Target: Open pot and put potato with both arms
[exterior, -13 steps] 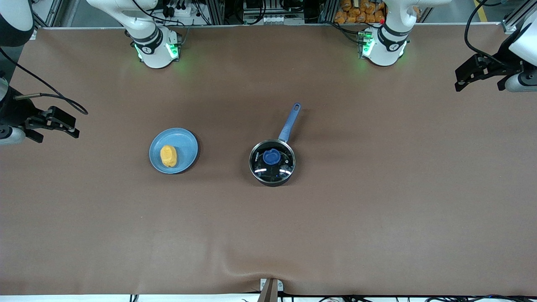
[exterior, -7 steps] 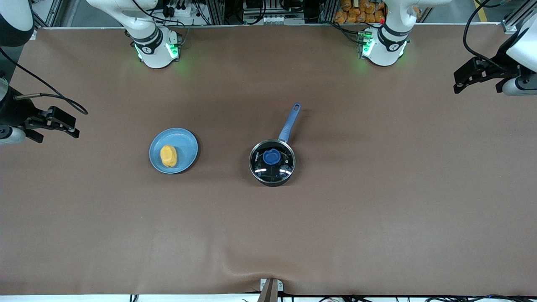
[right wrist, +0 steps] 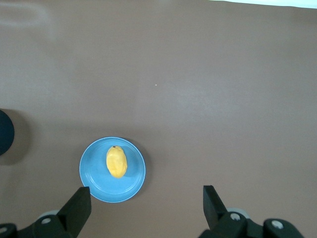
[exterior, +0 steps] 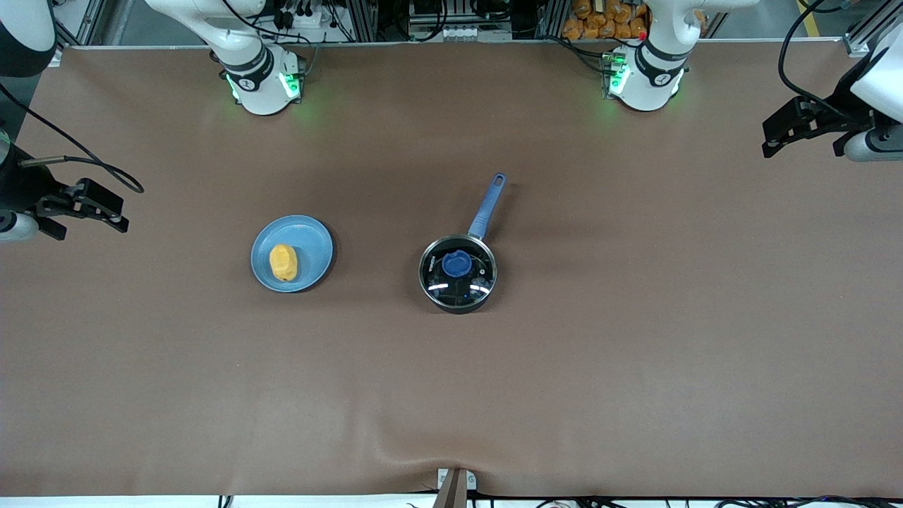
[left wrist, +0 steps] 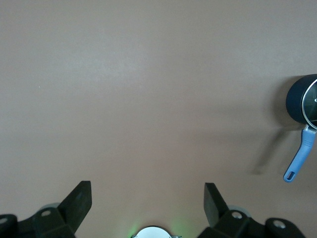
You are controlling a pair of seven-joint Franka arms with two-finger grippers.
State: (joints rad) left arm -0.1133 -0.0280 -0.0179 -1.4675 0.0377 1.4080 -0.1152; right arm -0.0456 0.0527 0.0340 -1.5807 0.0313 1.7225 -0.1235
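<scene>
**Spotter:** What do you have on the table?

**Operator:** I see the pot (exterior: pixel 458 274), small, round and black, with its glass lid (exterior: pixel 458 265) seated and glinting, and a blue knob (exterior: pixel 456 264) at the lid's centre. Its long blue handle (exterior: pixel 487 204) points toward the arm bases. The potato (exterior: pixel 283 262), oval, yellow-orange and matte, lies on a flat light-blue plate (exterior: pixel 311 242) beside the pot, toward the right arm's end. The table (exterior: pixel 635 353) wears a brown cloth with a ripple at its edge nearest the front camera.

**Spotter:** Grippers?

**Operator:** The left gripper (exterior: pixel 808 128) hangs over the table's edge at the left arm's end, well apart from the pot, jaws spread wide, nothing between them. In the left wrist view I see both black fingers (left wrist: pixel 79 201) splayed over bare cloth, with the pot (left wrist: pixel 303 99) off to the side. The right gripper (exterior: pixel 81 208) hangs over the right arm's end, also spread wide with nothing held. Through its wrist view the plate (right wrist: pixel 91 176) sits just ahead of one finger (right wrist: pixel 79 206), with the potato (right wrist: pixel 116 161) on it.

**Spotter:** Anything hard to read?

**Operator:** The pot is cut by the frame edge in both wrist views; the right wrist shows only a dark sliver (right wrist: pixel 6 131). Glare on the lid hides the pot's inside. Nothing lies between either claw and its target.
</scene>
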